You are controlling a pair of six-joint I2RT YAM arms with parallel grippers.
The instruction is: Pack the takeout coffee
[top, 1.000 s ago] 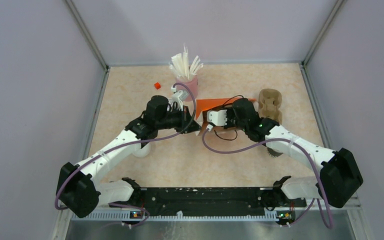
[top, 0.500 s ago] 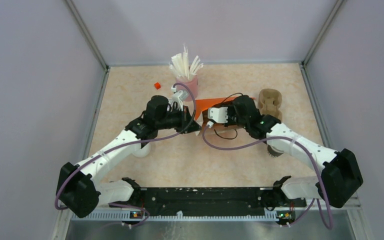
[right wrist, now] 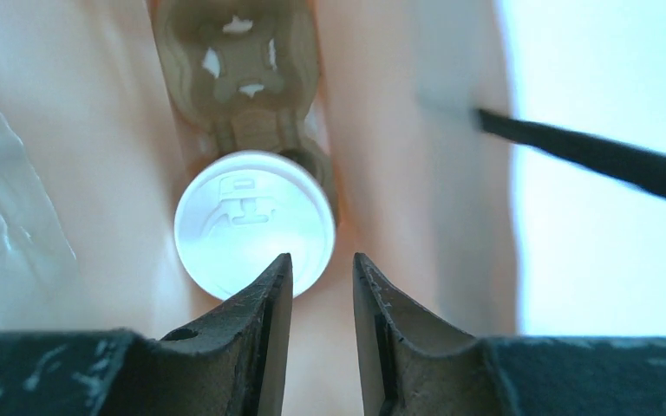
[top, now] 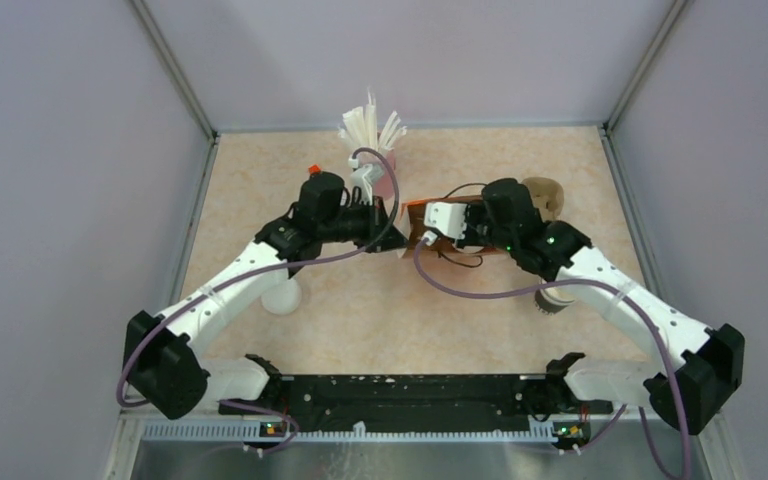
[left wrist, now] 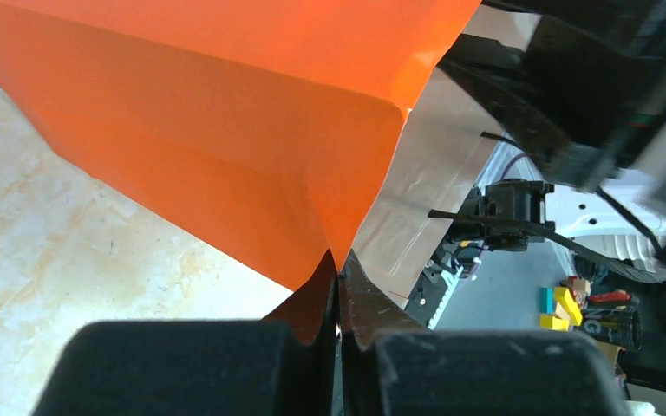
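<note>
Left end effector (left wrist: 340, 270) pinches orange bag (left wrist: 225, 130); takeout coffee (right wrist: 254, 223) shows lid only.

The coffee (right wrist: 254, 224) faces the right wrist view lid-first. The lid is round, white plastic, seated and closed, with a raised moulded mark across its top. It hides almost all of the dark cup beneath, so the lid looks nearly straight back at the right tool (right wrist: 321, 260). The coffee lies just ahead of that tool and off to its left, outside the narrow gap between the fingers. The left fingertip (right wrist: 273, 277) overlaps the lid's near rim in the view, but whether they touch cannot be told.
</note>
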